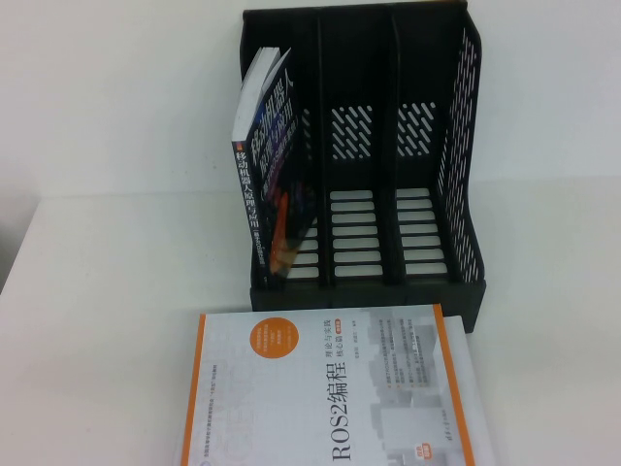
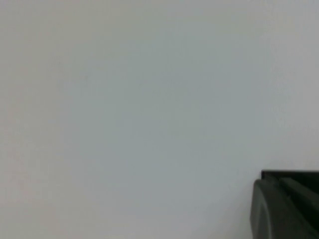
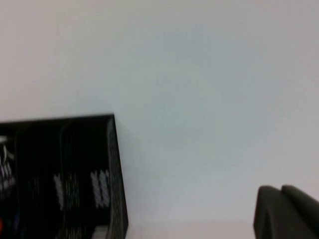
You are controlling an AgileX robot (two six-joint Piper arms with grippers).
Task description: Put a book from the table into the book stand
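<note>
A black book stand [image 1: 388, 155] with three compartments stands at the back of the white table. A dark blue book [image 1: 272, 175] stands tilted in its left compartment. A white and orange book [image 1: 330, 388] titled ROS2 lies flat on the table in front of the stand. Neither arm shows in the high view. My left gripper [image 2: 280, 188] shows only as a dark tip facing a blank white surface, fingers together and empty. My right gripper [image 3: 280, 191] also shows only as a dark tip, fingers together and empty, with the stand [image 3: 75, 174] off to one side.
The white table [image 1: 107, 291] extends to the left and right of the stand. The middle and right compartments of the stand hold nothing. The flat book reaches the near edge of the high view.
</note>
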